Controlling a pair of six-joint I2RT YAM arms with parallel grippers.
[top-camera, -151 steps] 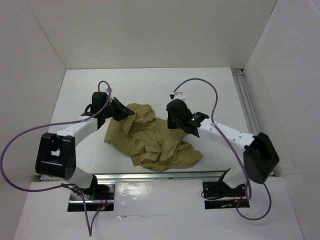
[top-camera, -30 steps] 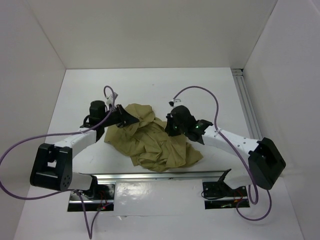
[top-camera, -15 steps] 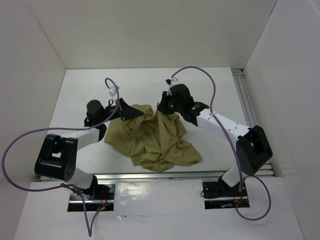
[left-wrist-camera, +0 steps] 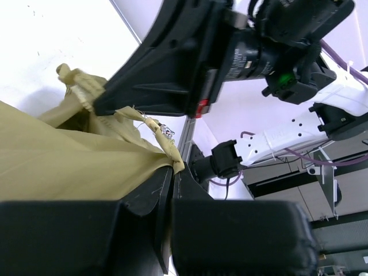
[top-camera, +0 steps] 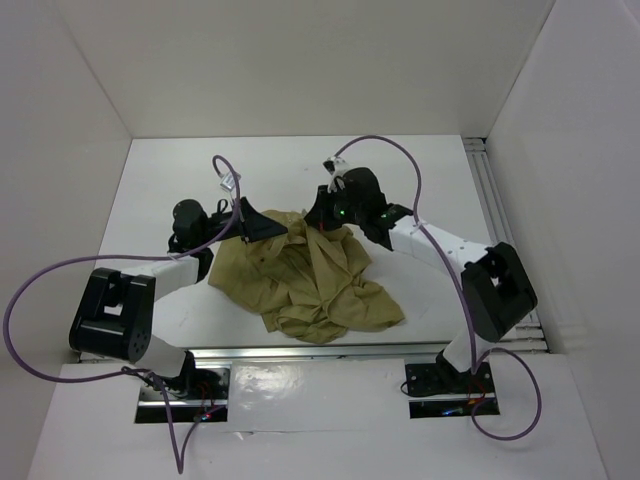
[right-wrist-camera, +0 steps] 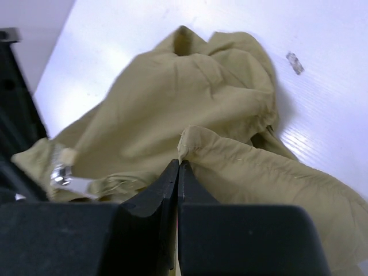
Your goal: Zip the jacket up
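From above, the jacket [top-camera: 312, 280] lies crumpled on the table [top-camera: 150, 190] just in front of both arms. Its far edge is drawn up between the left gripper [top-camera: 268, 226] and the right gripper [top-camera: 318, 214], which sit close together. A second ago the right gripper was lower, further right along the edge of the heap. It has since swung in beside its partner, and the left one has crept towards it. I'd say they have gathered the two front edges and are bringing them together, so the zip itself is not yet started.

From the left wrist, the fingers [left-wrist-camera: 164, 187] are clenched on a folded hem of the jacket. The cloth spreads out to their left. Just beyond the tips hangs a small metal piece [left-wrist-camera: 167, 131], possibly the zip pull. The right gripper's black body looms right behind it, very near.

From the right wrist, the fingers [right-wrist-camera: 168, 181] are pinched tight on a stitched edge. The rest of the garment is bunched ahead of them, and a glint of metal [right-wrist-camera: 60, 173] shows off to the left.

I can read no brand or lettering anywhere. A white tag [top-camera: 229, 182] on the left arm's cable is too small to make out.
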